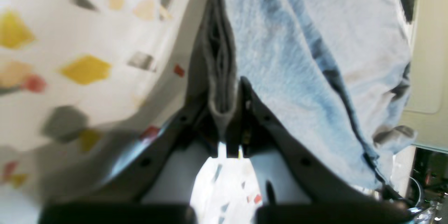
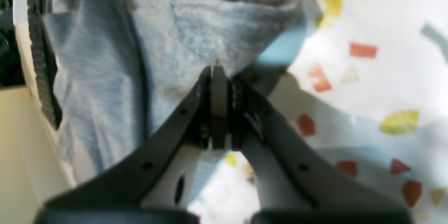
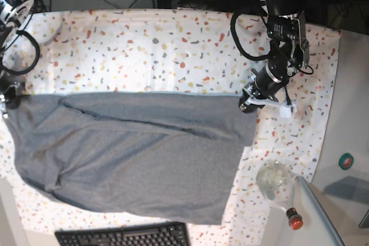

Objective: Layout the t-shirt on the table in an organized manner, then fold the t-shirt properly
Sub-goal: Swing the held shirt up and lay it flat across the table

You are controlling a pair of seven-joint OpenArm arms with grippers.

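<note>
We have the t-shirt (image 3: pixel 132 154) stretched across the counter (image 3: pixel 144 50), its far edge pulled into a straight line between our two arms while the near part drapes toward the keyboard (image 3: pixel 124 235). Our left gripper (image 1: pixel 227 112) has its fingers clenched on a folded bunch of grey fabric, and our right gripper (image 2: pixel 218 105) is likewise pinched shut on the cloth's edge. To do this well, we judge both arms should keep equal tension and travel together, so the diagonal creases flatten rather than deepen, and release only once the fabric rests flat.
</note>
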